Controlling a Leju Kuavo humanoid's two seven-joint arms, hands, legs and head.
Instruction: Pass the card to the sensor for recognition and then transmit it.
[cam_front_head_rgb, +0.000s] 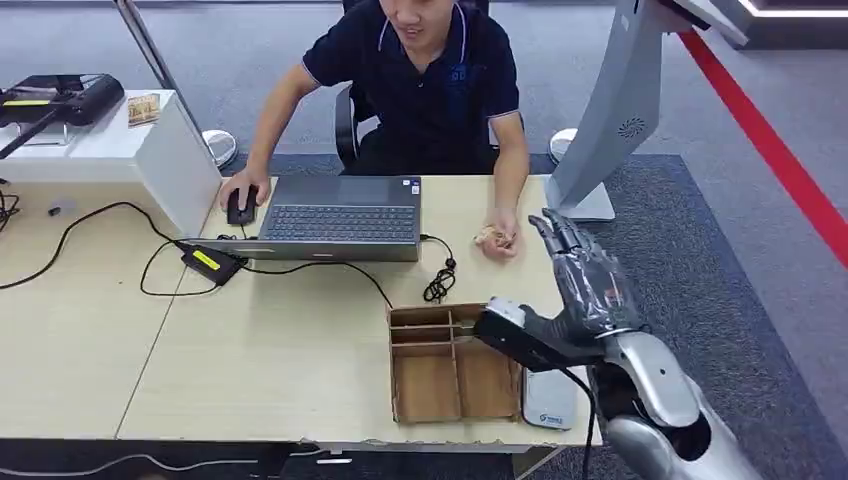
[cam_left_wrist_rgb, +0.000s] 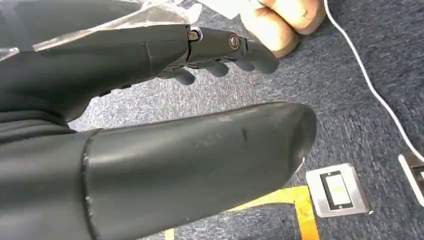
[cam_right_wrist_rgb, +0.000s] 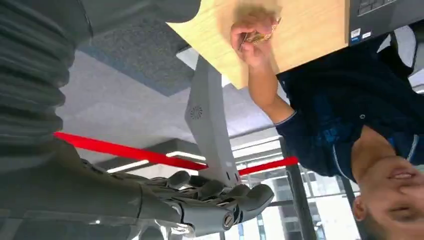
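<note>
My right hand is raised over the table's right end with its fingers stretched out and nothing in it; the right wrist view shows the same hand empty. Just beyond it, a person's hand rests on the table and pinches a small tan card. A flat white sensor pad lies at the table's near edge, below my right forearm. My left hand hangs over blue carpet, fingers apart and holding nothing.
A partitioned cardboard tray sits left of the pad. The seated person works a laptop and mouse. Black cables trail over the tabletop. A white kiosk stand rises at the far right corner. A white box stands left.
</note>
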